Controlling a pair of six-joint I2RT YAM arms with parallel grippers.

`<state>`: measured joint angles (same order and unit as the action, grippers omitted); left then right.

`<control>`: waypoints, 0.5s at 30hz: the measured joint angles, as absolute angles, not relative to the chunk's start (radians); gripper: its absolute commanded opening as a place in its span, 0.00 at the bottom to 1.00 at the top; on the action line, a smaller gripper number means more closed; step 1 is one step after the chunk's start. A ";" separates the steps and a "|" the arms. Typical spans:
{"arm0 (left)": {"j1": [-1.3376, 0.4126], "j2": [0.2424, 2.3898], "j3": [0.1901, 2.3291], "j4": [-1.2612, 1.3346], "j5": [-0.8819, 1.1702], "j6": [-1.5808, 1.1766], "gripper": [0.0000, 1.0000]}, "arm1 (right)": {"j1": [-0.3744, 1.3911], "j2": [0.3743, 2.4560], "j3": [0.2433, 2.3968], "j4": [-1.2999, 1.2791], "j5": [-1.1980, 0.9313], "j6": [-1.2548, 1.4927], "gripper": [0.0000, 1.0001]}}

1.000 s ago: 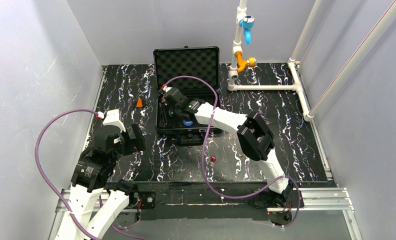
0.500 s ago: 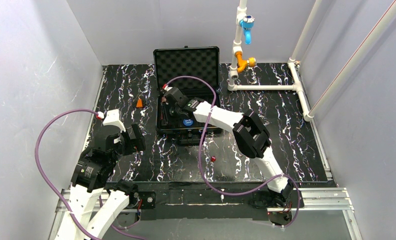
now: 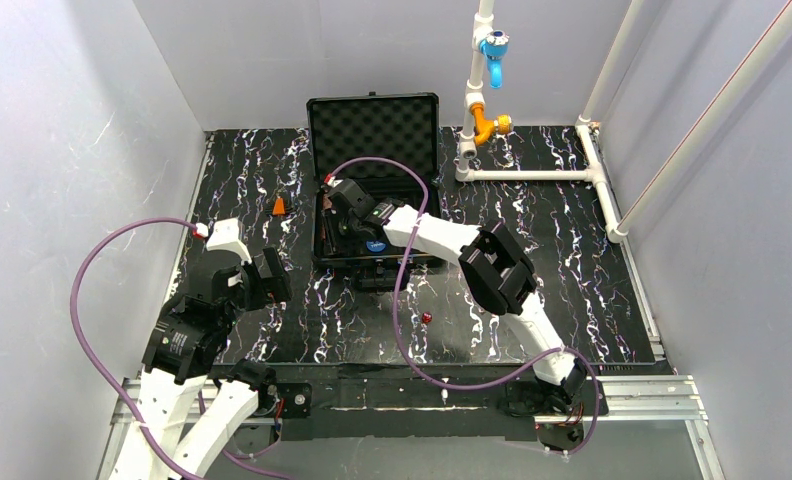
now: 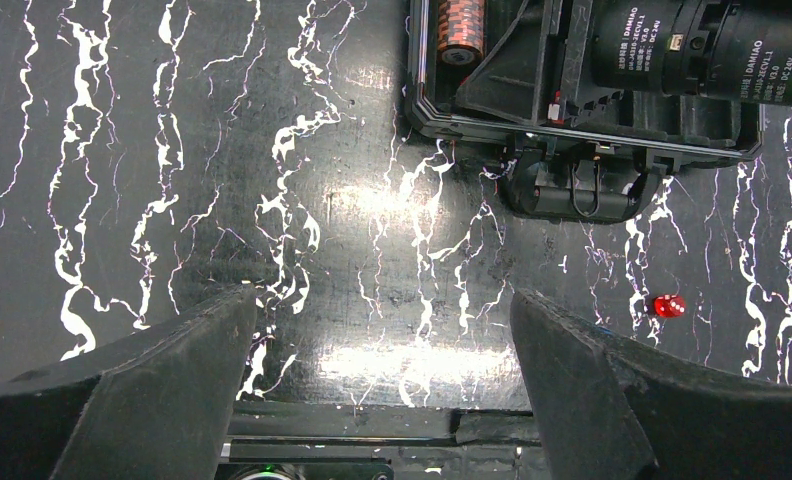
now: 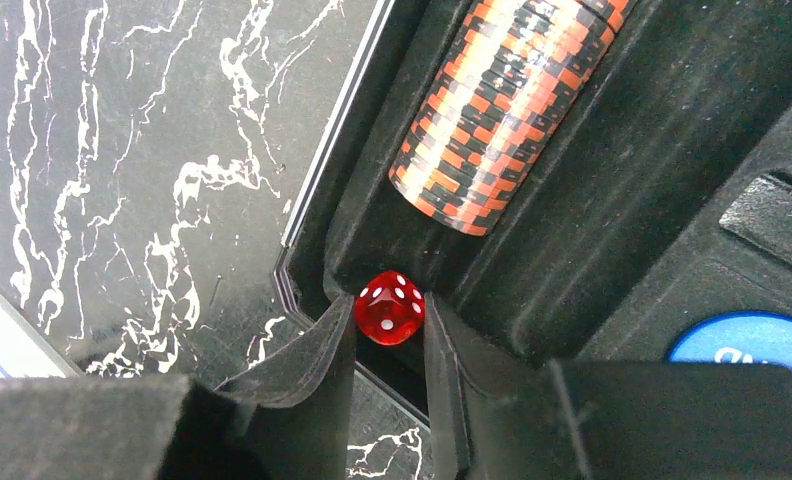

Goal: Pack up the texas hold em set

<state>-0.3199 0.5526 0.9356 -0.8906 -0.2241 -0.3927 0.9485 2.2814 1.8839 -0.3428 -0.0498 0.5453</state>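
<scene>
Grey walls | marbled table (white veins) | right fingers pinch die

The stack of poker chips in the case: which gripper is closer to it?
Right. The right gripper is inside the case, holding a red die right at the end of the chip stack. The left gripper hangs open over the table, well outside the case.
</scene>
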 measured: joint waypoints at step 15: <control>-0.316 0.556 0.936 -0.890 -0.224 -0.392 0.98 | 0.948 2.282 1.884 -0.337 -0.068 0.543 0.20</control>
<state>-0.3161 0.5556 0.9356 -0.8902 -0.2237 -0.3923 0.9482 2.2822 1.8839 -0.3370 -0.0677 0.5434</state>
